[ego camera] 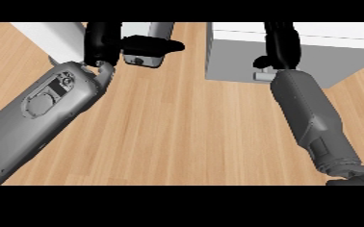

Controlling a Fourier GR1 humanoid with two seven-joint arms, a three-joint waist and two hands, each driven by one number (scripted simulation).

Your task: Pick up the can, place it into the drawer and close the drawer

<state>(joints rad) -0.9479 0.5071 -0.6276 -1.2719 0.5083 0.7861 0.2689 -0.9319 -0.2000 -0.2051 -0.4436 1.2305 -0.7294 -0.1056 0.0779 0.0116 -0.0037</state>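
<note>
Left hand point(117, 43) above the tabletop point(177, 125) | right hand point(283, 43), fingers unclear, at drawer point(284, 53) | next: get can into drawer.

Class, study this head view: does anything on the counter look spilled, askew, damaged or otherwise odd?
Nothing stands out. The left robot hand is in front of a grey appliance, the right robot hand rests at the drawer, and no spill or damage shows.

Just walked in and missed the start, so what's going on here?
The robot's left hand is in front of a silvery appliance, above the wooden counter. Its right hand is up against the front of the grey drawer, near its small handle. The can is not in the drawer yet.
</note>
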